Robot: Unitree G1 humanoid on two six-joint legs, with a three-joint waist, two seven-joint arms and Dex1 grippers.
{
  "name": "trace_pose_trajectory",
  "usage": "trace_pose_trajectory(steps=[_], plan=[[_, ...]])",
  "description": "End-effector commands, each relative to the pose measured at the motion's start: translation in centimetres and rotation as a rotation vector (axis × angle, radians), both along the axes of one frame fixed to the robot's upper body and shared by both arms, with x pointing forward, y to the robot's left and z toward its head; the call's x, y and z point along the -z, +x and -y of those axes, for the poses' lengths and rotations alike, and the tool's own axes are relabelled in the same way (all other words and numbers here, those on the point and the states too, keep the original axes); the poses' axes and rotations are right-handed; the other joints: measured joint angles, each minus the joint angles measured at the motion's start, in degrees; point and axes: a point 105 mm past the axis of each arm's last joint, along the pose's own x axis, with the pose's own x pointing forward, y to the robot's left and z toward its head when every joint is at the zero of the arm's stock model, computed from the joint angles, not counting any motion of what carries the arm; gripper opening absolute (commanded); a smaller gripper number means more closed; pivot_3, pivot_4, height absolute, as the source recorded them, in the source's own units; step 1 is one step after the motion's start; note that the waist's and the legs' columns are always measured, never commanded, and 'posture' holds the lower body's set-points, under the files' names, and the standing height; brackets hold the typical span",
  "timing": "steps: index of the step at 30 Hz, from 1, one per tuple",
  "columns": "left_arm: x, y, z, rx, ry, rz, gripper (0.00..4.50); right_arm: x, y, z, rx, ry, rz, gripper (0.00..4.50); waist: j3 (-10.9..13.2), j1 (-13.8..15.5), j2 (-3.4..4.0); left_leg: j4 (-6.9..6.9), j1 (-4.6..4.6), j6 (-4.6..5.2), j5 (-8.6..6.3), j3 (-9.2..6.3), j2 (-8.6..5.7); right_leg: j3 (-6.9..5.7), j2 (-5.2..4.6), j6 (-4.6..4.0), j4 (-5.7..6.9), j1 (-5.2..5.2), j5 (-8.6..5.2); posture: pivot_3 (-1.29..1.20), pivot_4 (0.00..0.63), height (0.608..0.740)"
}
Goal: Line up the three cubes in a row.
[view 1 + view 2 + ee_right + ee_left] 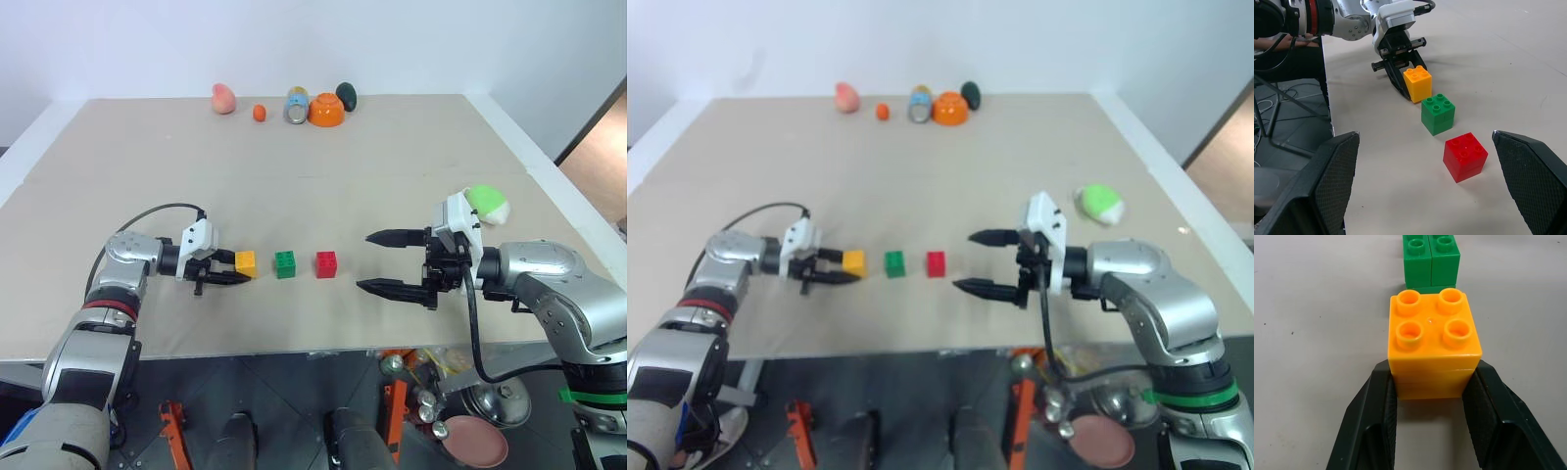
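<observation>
Near the bench (411,166) front edge, yellow cube (245,262), green cube (285,264), red cube (326,263) sit in a row. Left gripper (227,273) reaches in level; fingers flank the yellow cube, seemingly touching. Right gripper (384,262) hovers beside red, fingers wide apart, empty.
</observation>
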Motion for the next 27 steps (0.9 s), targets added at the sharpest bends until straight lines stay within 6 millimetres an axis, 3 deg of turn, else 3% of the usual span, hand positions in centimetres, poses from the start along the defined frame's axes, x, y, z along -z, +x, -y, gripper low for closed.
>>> trace_pose_trajectory(steps=[1, 2, 5, 12, 19, 24, 27], plan=[[-0.7, 0.2, -0.8, -0.019, 0.009, 0.045, 2.88, -1.0, 0.0, -0.1, -0.010, 0.001, 0.050, 4.50, 0.0, 0.0, 0.00, 0.00, 0.00, 0.00, 0.00, 0.00, 0.00, 0.00, 0.00, 0.00, 0.00, 0.00, 0.00, 0.00, 0.150, 0.738], [-0.7, 0.2, -0.9, -0.025, 0.005, 0.043, 3.41, -1.0, 0.0, -0.1, -0.010, 0.002, 0.050, 4.50, 0.0, 0.0, 0.00, 0.00, 0.00, 0.00, 0.00, 0.00, 0.00, 0.00, 0.00, 0.00, 0.00, 0.00, 0.00, 0.00, 0.150, 0.738], [-0.6, 0.2, -1.4, -0.033, 0.017, 0.017, 4.40, -1.1, 0.1, -0.2, -0.009, 0.002, 0.050, 4.50, 0.0, 0.0, 0.00, 0.00, 0.00, 0.00, 0.00, 0.00, 0.00, 0.00, 0.00, 0.00, 0.00, 0.00, 0.00, 0.00, 0.150, 0.738], [-1.0, 0.4, -1.9, -0.071, 0.012, 0.067, 4.46, -1.1, 0.2, -0.4, -0.017, 0.005, 0.049, 4.50, 0.0, 0.0, 0.00, 0.00, 0.01, 0.00, 0.00, 0.00, 0.00, 0.00, 0.00, 0.00, 0.01, 0.00, 0.00, 0.00, 0.150, 0.738], [-2.5, -1.6, -5.7, -0.070, 0.054, 0.002, 4.46, -1.4, 0.4, -0.4, -0.039, -0.003, 0.050, 4.50, 0.0, -0.2, 0.00, -0.04, 0.02, 0.00, 0.00, 0.00, 0.09, 0.00, 0.08, -0.03, 0.05, -0.04, -0.01, 0.00, 0.150, 0.738], [-5.1, -2.0, -8.1, -0.286, -0.102, -0.060, 4.46, -1.4, 1.8, 0.2, 0.028, -0.007, 0.077, 4.50, 0.0, 0.0, 0.01, -0.08, 0.05, 0.00, 0.00, 0.00, 0.16, 0.01, 0.15, -0.13, 0.13, -0.06, -0.07, 0.00, 0.150, 0.738], [-5.3, -1.7, -9.1, -0.554, -0.229, -0.029, 4.46, -0.2, 4.0, 1.0, 0.182, 0.013, 0.067, 4.50, 0.0, 0.0, 0.00, -0.04, 0.07, -0.01, 0.00, 0.00, 0.16, 0.02, 0.12, -0.12, 0.12, -0.02, -0.06, 0.00, 0.150, 0.738]])
